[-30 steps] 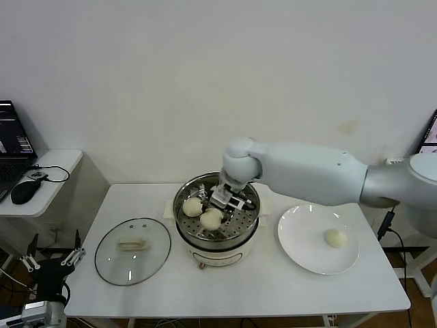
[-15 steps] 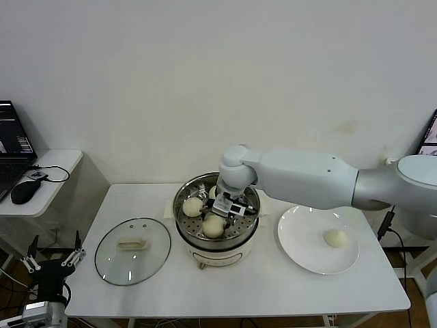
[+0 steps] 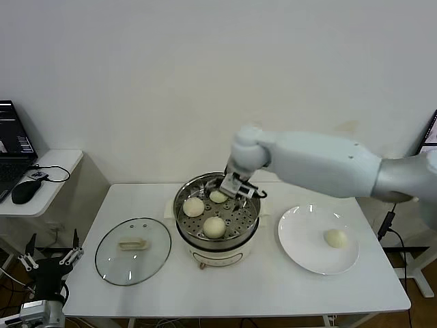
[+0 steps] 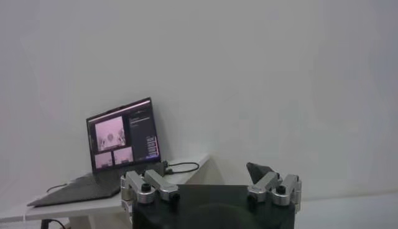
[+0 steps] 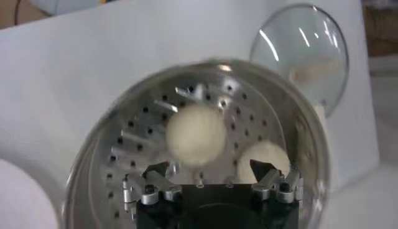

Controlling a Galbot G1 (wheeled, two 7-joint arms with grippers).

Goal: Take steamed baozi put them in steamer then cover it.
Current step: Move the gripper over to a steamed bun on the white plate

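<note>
The right gripper (image 3: 237, 187), jaws wide and empty over the steamer (image 3: 186, 217), should pinch the plate's (image 3: 293, 249) soft, squashable baozi (image 3: 334, 238) gently (left gripper (image 4: 211, 186) open too).

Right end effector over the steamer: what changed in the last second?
The right end effector let go of a third baozi in the steamer and lifted, open. One baozi on the plate, cover and left end effector unchanged.

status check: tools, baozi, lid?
Right tool open above steamer, empty. Left tool open, parked high beside table. Three baozi in tray, one on plate. Cover on table, nothing blocking.
</note>
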